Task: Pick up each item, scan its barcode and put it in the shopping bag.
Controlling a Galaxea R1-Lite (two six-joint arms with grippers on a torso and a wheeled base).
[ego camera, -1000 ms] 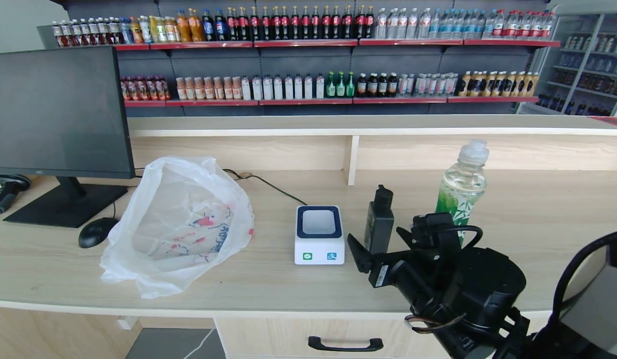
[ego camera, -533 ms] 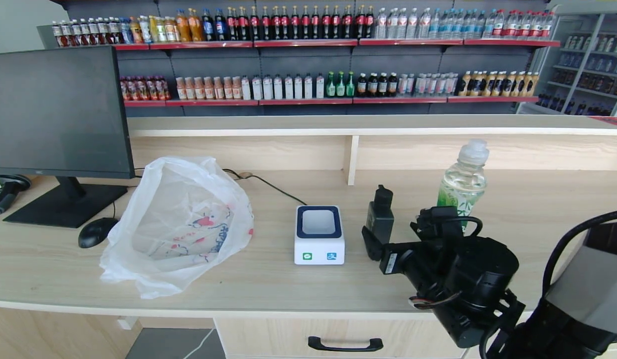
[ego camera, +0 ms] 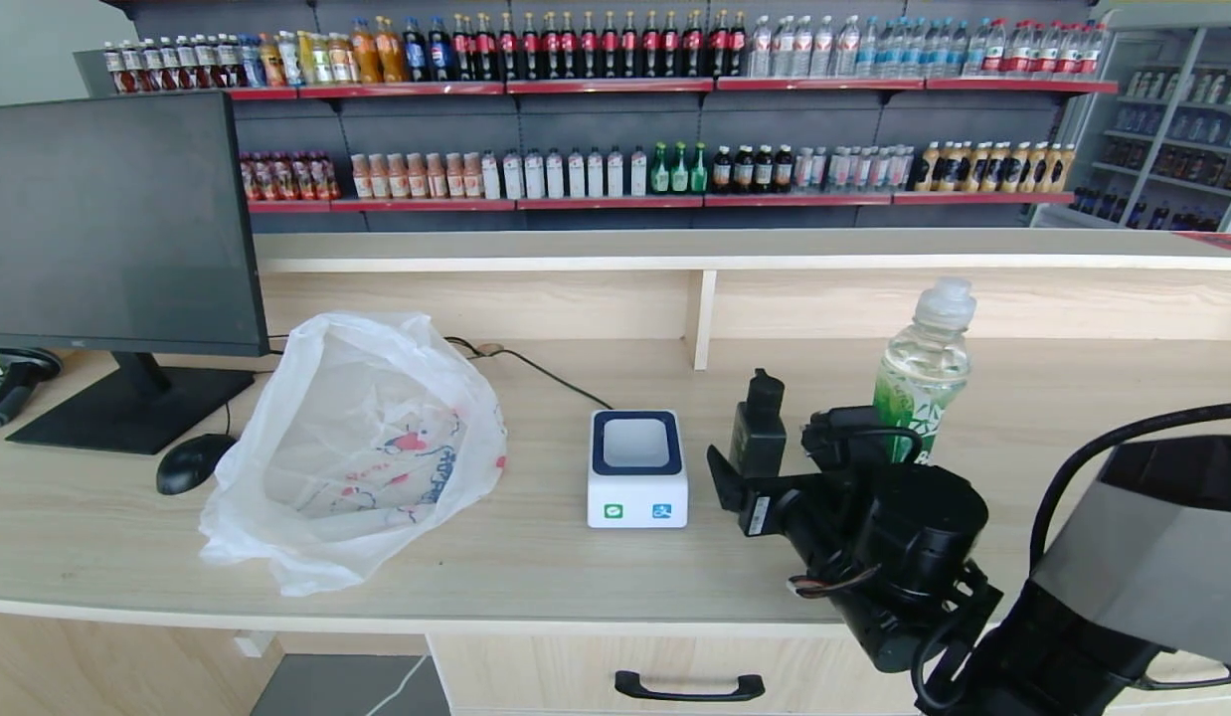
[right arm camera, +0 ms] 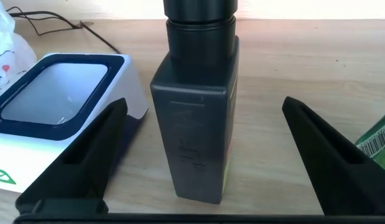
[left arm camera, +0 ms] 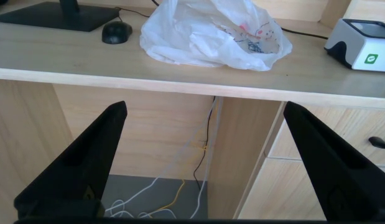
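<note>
Right wrist view: my right gripper is spread wide, one dark finger on each side, and neither touches anything. A dark square bottle with a round black cap stands upright on the wooden counter, framed in the gap. I cannot tell whether it is already inside the gap or just ahead of the tips. Just beside the bottle, toward my left, sits the white scanner with its blue-rimmed glass window facing up. On the other side, the green label of a second bottle shows at the edge.

From the head view, that clear bottle with the white cap stands upright near the dark one, a little farther back. Beyond the scanner, well apart from it, the white shopping bag lies slumped on the counter with its mouth open. Past the bag come a black mouse, a monitor on its stand and a handheld scanner at the counter's far left. A drawer handle shows below the front edge.

My left gripper is also spread apart and holds nothing. It hangs below the counter top, facing the wooden front panel, with loose cables on the floor ahead.
</note>
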